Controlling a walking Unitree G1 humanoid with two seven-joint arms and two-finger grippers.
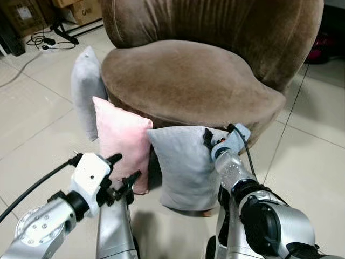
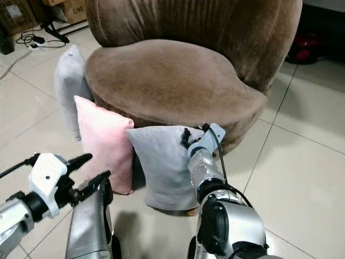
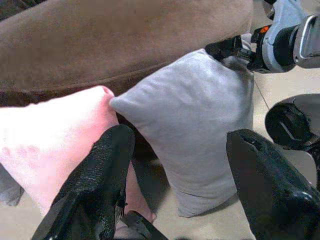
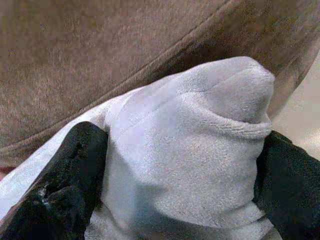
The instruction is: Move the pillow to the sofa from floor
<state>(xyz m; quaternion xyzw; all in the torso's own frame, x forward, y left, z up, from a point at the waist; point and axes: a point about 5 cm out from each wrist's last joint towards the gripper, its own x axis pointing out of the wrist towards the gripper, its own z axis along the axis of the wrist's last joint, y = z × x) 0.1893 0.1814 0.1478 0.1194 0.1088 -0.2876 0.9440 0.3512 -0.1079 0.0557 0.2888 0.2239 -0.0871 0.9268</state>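
Observation:
A grey pillow (image 1: 183, 167) stands on the tiled floor, leaning on the front of the brown velvet sofa (image 1: 188, 75). My right gripper (image 1: 210, 142) is at its upper right corner, and in the right wrist view the two black fingers (image 4: 70, 175) press the bunched corner (image 4: 200, 125) from both sides. A pink pillow (image 1: 121, 140) leans beside it on the left. My left gripper (image 1: 125, 170) hovers open just in front of the pink pillow's lower edge, holding nothing; the left wrist view looks past both fingers (image 3: 100, 185) at the two pillows.
A second grey pillow (image 1: 86, 89) leans on the sofa's left side behind the pink one. Cables (image 1: 48, 42) and cardboard boxes (image 1: 81, 11) lie at the far left. A red object (image 1: 326, 46) sits behind the sofa on the right.

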